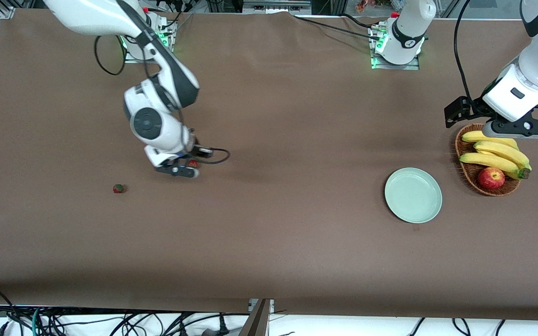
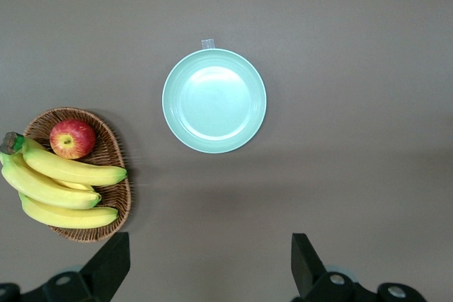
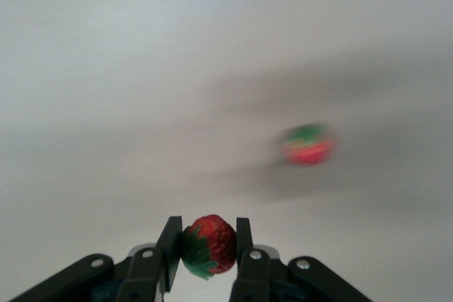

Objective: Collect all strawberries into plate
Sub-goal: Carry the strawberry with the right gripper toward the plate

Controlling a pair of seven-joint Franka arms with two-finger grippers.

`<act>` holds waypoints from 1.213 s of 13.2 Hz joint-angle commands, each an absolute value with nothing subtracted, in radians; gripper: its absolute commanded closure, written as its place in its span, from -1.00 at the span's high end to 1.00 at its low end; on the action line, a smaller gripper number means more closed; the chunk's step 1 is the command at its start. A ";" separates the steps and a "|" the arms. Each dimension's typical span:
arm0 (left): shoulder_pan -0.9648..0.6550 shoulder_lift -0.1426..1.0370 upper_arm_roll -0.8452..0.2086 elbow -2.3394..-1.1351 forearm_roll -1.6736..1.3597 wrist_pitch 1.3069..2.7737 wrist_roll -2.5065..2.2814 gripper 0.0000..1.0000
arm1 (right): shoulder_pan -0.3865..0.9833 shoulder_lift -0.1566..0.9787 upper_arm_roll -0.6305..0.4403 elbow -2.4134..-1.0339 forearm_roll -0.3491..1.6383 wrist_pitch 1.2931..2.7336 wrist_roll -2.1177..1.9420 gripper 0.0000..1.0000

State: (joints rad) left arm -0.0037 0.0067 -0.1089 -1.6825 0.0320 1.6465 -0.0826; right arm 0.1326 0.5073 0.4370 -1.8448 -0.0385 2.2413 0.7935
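Note:
My right gripper (image 1: 189,165) (image 3: 205,242) is shut on a strawberry (image 3: 209,244), held just above the table near the right arm's end; a bit of red shows between the fingers in the front view (image 1: 193,163). A second strawberry (image 1: 118,188) lies on the table nearer the front camera; it shows blurred in the right wrist view (image 3: 308,144). The pale mint-green plate (image 1: 413,195) (image 2: 214,100) lies bare toward the left arm's end. My left gripper (image 1: 523,128) (image 2: 209,270) is open and empty, waiting over the basket.
A brown wicker basket (image 1: 466,173) (image 2: 113,196) with bananas (image 1: 495,154) and a red apple (image 1: 491,177) stands beside the plate, at the left arm's end of the table. The brown table (image 1: 287,224) lies between the berries and the plate.

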 commanded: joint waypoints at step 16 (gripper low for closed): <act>-0.032 0.282 -0.138 -1.615 -0.018 1.658 -0.101 1.00 | 0.689 1.025 0.227 -1.104 -0.040 2.520 1.341 1.00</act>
State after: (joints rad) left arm -0.0317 0.2073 -0.1365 -1.6720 0.0202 1.6394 -0.0958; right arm 0.7447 1.0935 0.2203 -1.1125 -0.0399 2.6324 1.3973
